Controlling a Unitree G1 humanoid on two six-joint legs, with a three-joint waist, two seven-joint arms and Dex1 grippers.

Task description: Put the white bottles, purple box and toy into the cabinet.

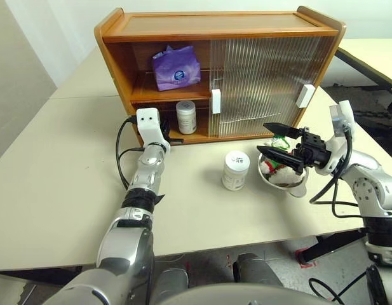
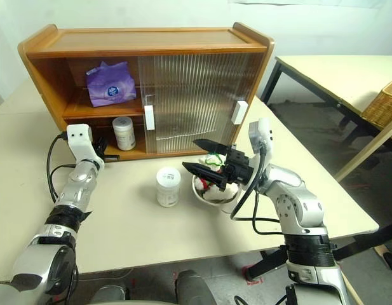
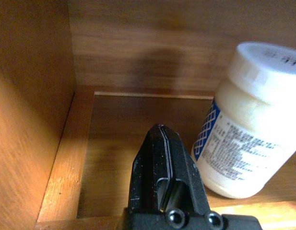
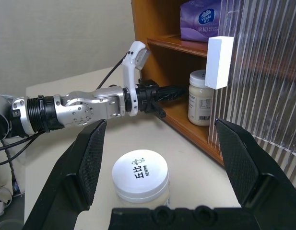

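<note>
While the left gripper (image 3: 167, 177) sat pressed together, empty, inside the cabinet (image 1: 122, 70) beside one shelved white bottle (image 1: 186, 117), the spread right gripper (image 1: 275, 141) hovered at three o'clock of the table's white bottle (image 1: 235, 170), probably light, rigid, slick, best pinched across its waist.

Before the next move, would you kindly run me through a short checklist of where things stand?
1. Purple box on the cabinet upper shelf: ok.
2. One white bottle on the lower shelf: ok.
3. Left claw shut, empty, beside that bottle: ok.
4. Second white bottle stowed: not ok, it stands on the table.
5. Toy stowed: not ok, it lies in the bowl.
6. Right claw open to the right of the second bottle: ok.
</note>
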